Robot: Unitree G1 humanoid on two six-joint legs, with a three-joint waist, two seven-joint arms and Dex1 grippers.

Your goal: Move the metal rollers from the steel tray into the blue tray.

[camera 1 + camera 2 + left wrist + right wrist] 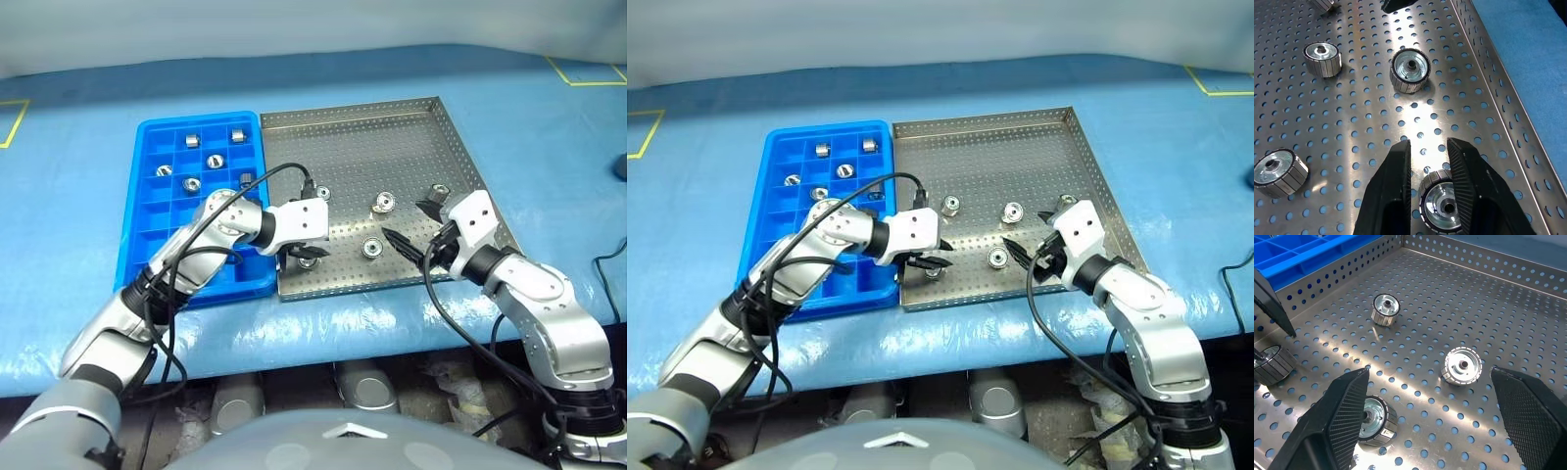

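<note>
A blue-covered table holds a blue tray (147, 211) of small square compartments on the left and, touching its right side, a perforated steel tray (392, 137). Several metal rollers already sit in the blue tray's far compartments (214, 162), one to a cell. More lie loose on the steel tray's floor. The left gripper (1429, 161) reaches across the near left corner of the steel tray, and its two black fingers are part shut just above one roller (1442, 205), not gripping it. That roller's short axis points toward the wrist camera, its dark centre hole in plain sight. The loose rollers nearby (1410, 69) mostly rest flat, face up. The right gripper (1430, 416) hovers over the near right part of the steel tray with its fingers spread wide apart, holding nothing, seemingly waiting above two rollers (1463, 365).
</note>
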